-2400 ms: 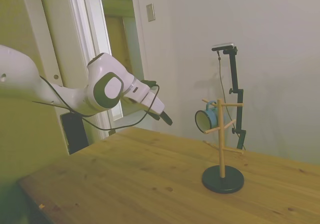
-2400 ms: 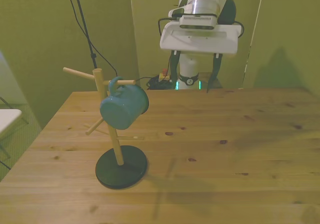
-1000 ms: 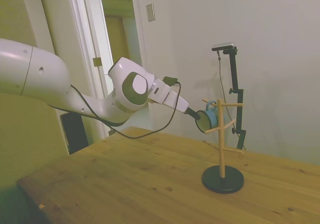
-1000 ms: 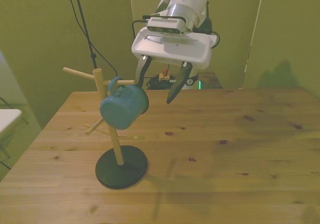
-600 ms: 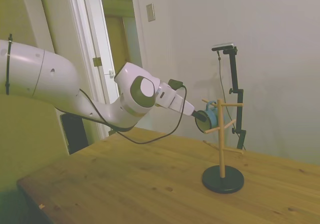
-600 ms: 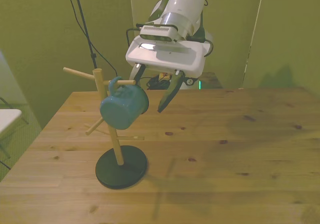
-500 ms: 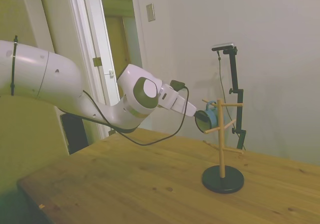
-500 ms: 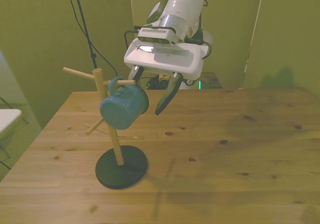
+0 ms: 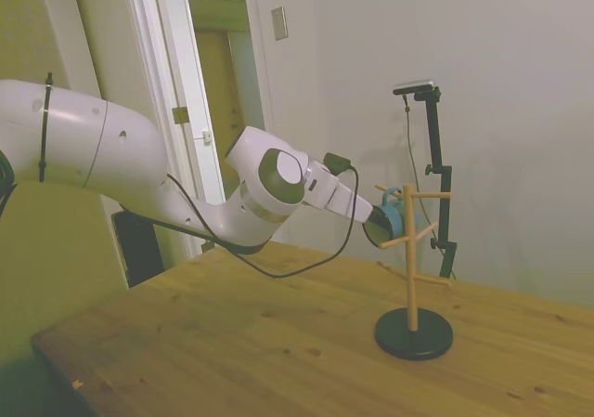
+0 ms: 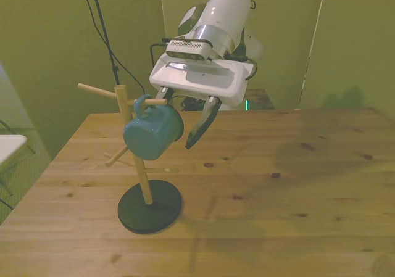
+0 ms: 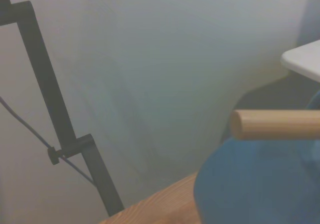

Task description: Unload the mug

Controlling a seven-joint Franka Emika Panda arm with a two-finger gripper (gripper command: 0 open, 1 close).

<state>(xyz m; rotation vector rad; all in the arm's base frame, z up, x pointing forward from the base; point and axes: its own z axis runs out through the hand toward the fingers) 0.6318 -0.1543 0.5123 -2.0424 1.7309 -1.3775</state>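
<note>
Mug [image 10: 153, 132] first, at the front view's left: you can see it hanging by its loop handle on an upper peg [image 10: 154, 102] of the stand [image 10: 139, 160], mouth tipped away from the camera, clear of the table [image 10: 278, 197]. It has not been lifted, so nothing of the unloading is done yet as far as these pictures show.

Moving right, your gripper [image 10: 179, 118] is at the mug with its fingers spread apart and nothing clamped between them. One finger [image 10: 199, 126] shows plainly just beside the mug's wall, on the side away from the post. The other is mostly hidden behind the mug near the peg, so you cannot tell whether it sits inside the mouth or outside the wall. In the side view the gripper [image 9: 376, 222] meets the mug [image 9: 385, 217] at its rim, which suggests the rim lies between the fingers, but contact cannot be confirmed. The wrist view shows the blurred blue mug [image 11: 255, 184] with the peg end [image 11: 272, 124] above it.

What you have left, by my reading: clamp on the wall, slide the handle along and off the peg's tip, then set the mug on the table beyond the base [image 10: 150, 206].
</note>
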